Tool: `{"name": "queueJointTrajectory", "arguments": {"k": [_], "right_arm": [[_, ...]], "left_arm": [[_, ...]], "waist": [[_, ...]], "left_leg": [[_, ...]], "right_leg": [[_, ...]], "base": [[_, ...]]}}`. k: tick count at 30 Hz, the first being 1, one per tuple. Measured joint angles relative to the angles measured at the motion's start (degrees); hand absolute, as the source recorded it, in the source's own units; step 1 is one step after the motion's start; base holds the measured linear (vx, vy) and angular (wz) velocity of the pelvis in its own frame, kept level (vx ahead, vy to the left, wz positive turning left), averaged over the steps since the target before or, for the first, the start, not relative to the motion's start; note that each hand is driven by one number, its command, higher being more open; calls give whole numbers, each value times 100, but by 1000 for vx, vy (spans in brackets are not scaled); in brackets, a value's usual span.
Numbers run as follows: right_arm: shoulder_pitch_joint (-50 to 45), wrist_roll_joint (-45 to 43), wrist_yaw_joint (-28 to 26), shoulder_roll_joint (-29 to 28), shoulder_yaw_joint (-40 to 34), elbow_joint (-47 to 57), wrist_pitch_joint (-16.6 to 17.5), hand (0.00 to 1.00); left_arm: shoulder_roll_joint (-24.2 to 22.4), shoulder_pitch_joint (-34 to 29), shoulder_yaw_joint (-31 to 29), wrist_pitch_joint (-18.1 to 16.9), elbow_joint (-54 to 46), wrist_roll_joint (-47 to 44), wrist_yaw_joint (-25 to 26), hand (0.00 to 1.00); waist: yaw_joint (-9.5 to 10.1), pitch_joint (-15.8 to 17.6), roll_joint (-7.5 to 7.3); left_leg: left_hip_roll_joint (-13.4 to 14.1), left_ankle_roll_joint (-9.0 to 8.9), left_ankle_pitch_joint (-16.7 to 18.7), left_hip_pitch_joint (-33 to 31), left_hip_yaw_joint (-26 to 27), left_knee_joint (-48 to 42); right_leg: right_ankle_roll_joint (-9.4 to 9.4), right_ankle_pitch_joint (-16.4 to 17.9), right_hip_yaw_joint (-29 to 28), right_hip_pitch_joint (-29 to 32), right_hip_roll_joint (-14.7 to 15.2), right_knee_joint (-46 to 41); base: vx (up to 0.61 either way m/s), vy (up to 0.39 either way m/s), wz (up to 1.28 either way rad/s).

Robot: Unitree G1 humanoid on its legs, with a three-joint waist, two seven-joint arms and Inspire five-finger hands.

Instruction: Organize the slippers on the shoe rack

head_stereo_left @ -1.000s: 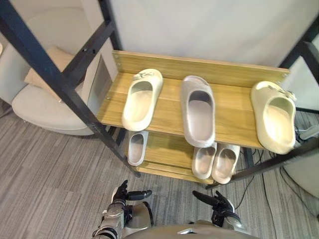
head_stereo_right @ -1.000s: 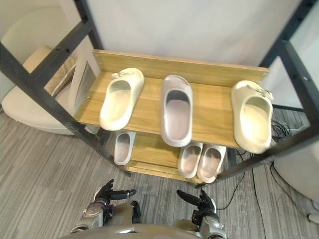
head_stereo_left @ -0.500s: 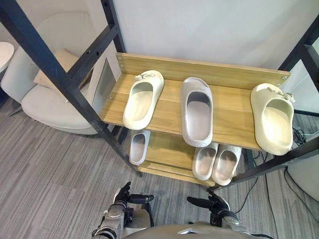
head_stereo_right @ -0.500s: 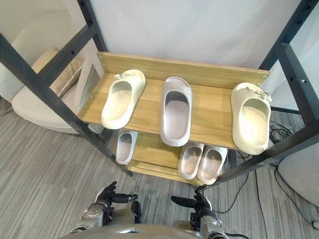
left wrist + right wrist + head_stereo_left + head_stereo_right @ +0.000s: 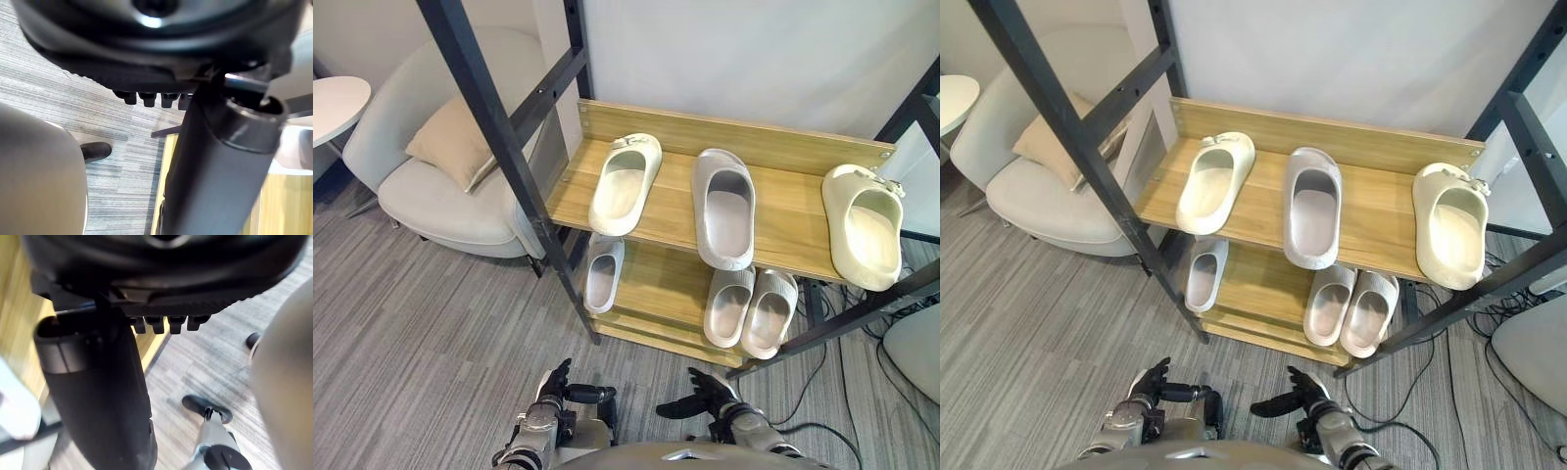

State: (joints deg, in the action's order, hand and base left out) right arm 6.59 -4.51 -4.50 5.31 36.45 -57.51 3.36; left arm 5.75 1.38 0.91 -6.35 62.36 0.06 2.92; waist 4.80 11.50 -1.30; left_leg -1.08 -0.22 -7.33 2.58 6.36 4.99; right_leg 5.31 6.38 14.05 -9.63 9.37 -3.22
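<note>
The wooden shoe rack stands ahead of me. Its top shelf carries a cream slipper at the left, a grey slipper in the middle and a second cream slipper at the right end. On the lower shelf a single grey slipper lies at the left, and two grey slippers lie side by side at the right. My left hand and right hand hang low over the carpet, well short of the rack, both open and holding nothing.
A slanted black metal post crosses in front of the rack's left end, and another black bar runs at the right. A white armchair with a beige cushion and a round white table stand left. Cables lie right.
The whole picture has shifted, so the camera has moved; the slippers keep their places on the rack. My right hand has swung slightly leftward with its fingers spread.
</note>
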Motion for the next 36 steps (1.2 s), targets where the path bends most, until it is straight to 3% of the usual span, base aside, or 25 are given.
{"name": "queueJointTrajectory", "arguments": {"k": [3,8,12,13,17,20,27,28,33,36], "right_arm": [[358,-263,-345,-47,832,659,-10,100],[964,-657,-716,104,1614,1732,-49,100],[990,-1266,-903,468,1677,2737,-77,100],[996,-1559,-918,584,1705,3714,-85,100],[1110,-1970,-926,603,1664,5632,182,100],[1130,-2532,-957,654,1326,7118,580,100],[1061,-2704,-643,844,231,8064,1132,100],[872,-2524,-353,802,-165,8498,1444,100],[636,-2135,84,699,-940,8614,1631,100],[378,-1933,72,733,-1465,8718,1675,100]], "left_arm": [[-24,17,-3,-4,-52,-8,72,100],[30,22,4,-67,-89,-10,130,100],[91,59,47,-108,-69,-9,231,100],[78,61,69,-107,-59,-8,269,100],[81,67,291,-110,-12,-6,312,100],[89,68,327,-110,145,-9,346,100],[78,-33,476,-111,264,-66,412,100],[45,-98,510,-109,263,-74,392,100],[31,-188,507,-110,225,-73,395,100],[27,-217,499,-111,183,-70,390,100]], "waist": [[123,0,0],[228,-17,-49],[266,0,-105],[268,-2,-112],[168,-30,-108],[69,-152,-108],[-155,-323,-15],[-242,-414,55],[-344,-437,88],[-377,-448,79]], "left_leg": [[-22,37,-30,-51,-110,-3],[-38,42,-32,-55,-211,-6],[4,32,-24,-44,-191,-8],[81,-32,25,-7,-79,-20],[165,-109,94,65,55,-43],[196,-105,90,92,122,-61],[262,-134,111,287,245,-48],[318,-157,106,344,294,-28],[325,-164,108,438,300,-19],[338,-188,125,465,354,-8]], "right_leg": [[12,-9,57,-2,-1,45],[58,-39,109,-55,-4,96],[50,-35,77,-38,-24,66],[2,-18,-43,-4,-52,31],[-37,-18,-184,10,-113,-6],[-43,-16,-262,40,-158,-54],[-58,-11,-405,-68,-211,-72],[-86,-13,-475,-76,-268,-80],[-97,-15,-495,-160,-278,-66],[-103,-24,-547,-159,-286,-62]], "base": [[14,-12,12],[15,-10,7],[-14,-5,-7],[-42,-14,-29],[-38,-14,-24],[-8,-11,-13],[-23,-8,-12],[-58,-25,-15],[-13,-5,-3],[-15,5,-8]]}}
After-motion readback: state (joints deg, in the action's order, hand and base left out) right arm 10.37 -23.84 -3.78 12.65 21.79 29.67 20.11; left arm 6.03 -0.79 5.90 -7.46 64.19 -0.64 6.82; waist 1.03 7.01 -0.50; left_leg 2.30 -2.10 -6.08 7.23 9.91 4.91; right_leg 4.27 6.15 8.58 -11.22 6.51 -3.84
